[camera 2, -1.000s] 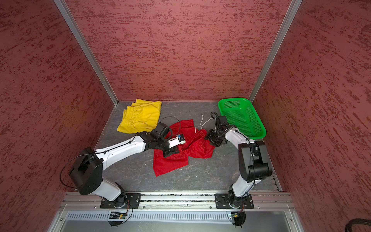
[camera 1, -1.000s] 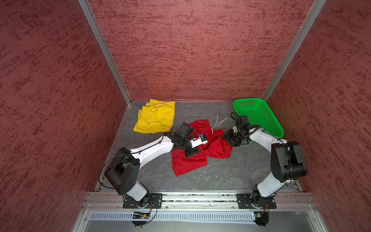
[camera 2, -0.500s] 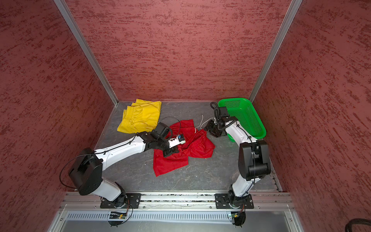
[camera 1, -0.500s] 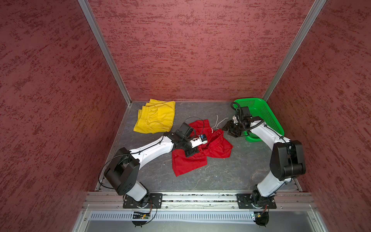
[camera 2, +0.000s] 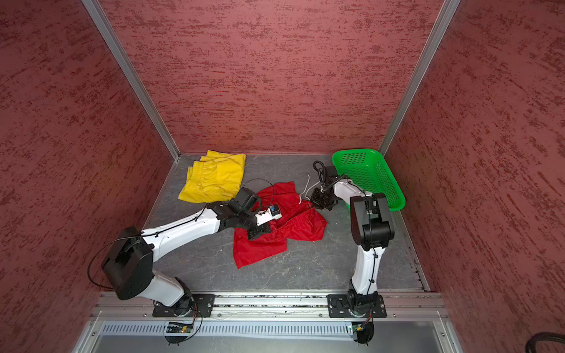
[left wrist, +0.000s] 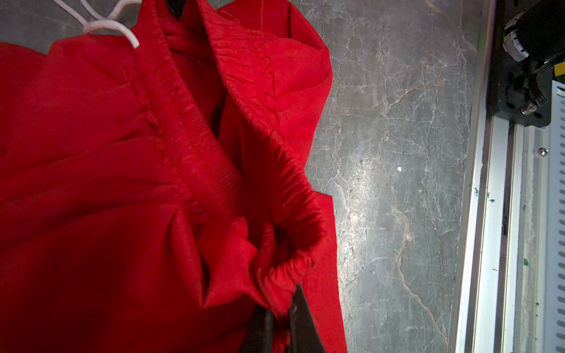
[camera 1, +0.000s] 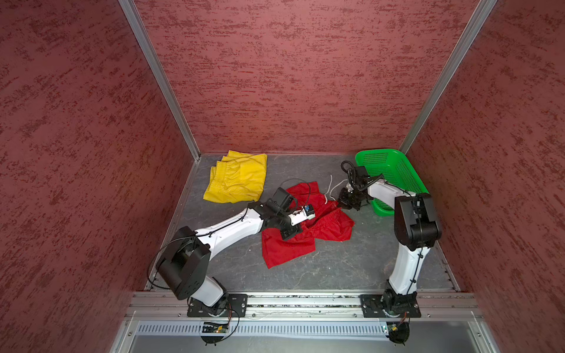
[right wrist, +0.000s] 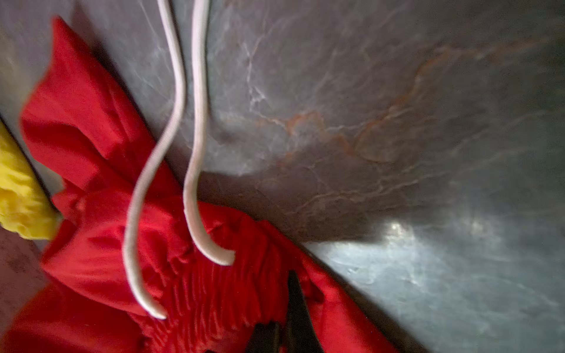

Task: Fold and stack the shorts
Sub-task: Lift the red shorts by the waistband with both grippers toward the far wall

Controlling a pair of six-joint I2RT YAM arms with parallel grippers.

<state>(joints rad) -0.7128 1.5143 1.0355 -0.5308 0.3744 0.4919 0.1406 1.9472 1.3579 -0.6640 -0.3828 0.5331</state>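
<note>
While the red shorts (camera 1: 293, 247) are lying crumpled in the middle of the worktop (camera 1: 321, 269), both arms are gripping their waistband (left wrist: 198, 159). The left jaws are pinching one gathered end of it. The right jaws, nearer the basket (camera 1: 397, 171), are clamping the other end beside the drawstring (right wrist: 195, 122).

The band is running between the two grips, slanting from mid-worktop back toward the basket, and it is serving as the garment's long axis for now. The legs are spilling away from it, one toward the front rail.

The cloth is looking thin, light and limp, so it is likely going to sag and bunch wherever it is not held. The elastic band is offering the firmest hold, while the loose drawstring is risking a snag.

The yellow shorts (camera 1: 237, 180) are resting well apart in the back left corner, lying flat, with the waistband facing the left wall and the legs pointing toward the middle.
</note>
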